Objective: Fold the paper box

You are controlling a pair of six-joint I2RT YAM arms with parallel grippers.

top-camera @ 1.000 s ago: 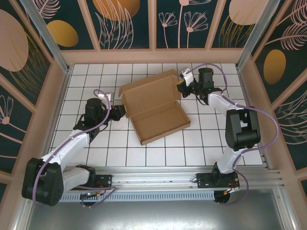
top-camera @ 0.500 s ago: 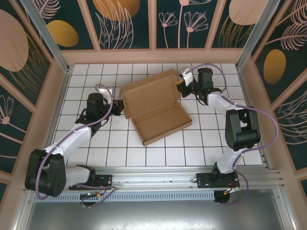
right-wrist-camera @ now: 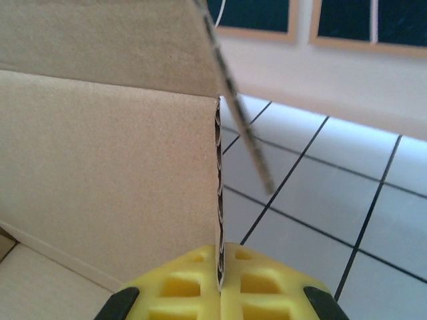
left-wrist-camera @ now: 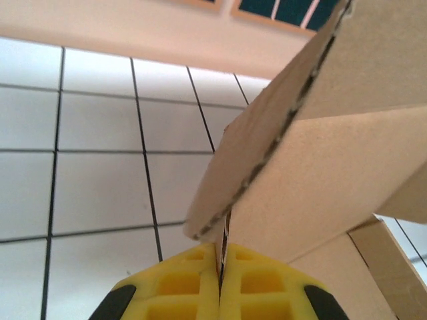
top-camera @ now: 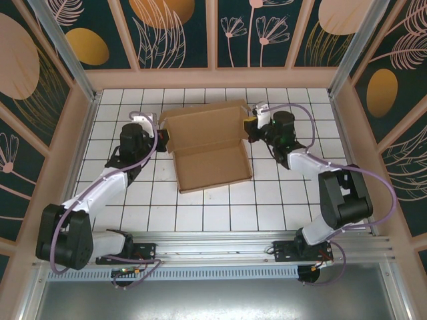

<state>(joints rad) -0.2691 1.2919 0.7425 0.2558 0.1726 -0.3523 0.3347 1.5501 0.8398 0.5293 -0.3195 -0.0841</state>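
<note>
- Top view: the cardboard box (top-camera: 213,167) lies open in the middle of the frame on the white tiled table (top-camera: 280,200), with its shallow tray toward the bottom and its lid (top-camera: 200,130) raised toward the top
- Top view: the left gripper (top-camera: 162,138) meets the lid's left edge, just left of centre, and the right gripper (top-camera: 249,124) meets the lid's right edge, right of centre, so the box sits between the two arms
- Left wrist view: the left gripper (left-wrist-camera: 220,257) sits at bottom centre, its yellow fingers (left-wrist-camera: 187,287) pressed together on a thin flap of the cardboard box (left-wrist-camera: 320,173), which takes up the right half of the frame; white tiles lie at the left
- Right wrist view: the right gripper (right-wrist-camera: 219,257) sits at bottom centre, its yellow fingers (right-wrist-camera: 260,293) clamped on the edge of an upright panel of the cardboard box (right-wrist-camera: 100,180), which takes up the left half; tiles and a beige wall (right-wrist-camera: 333,73) lie at the right
</note>
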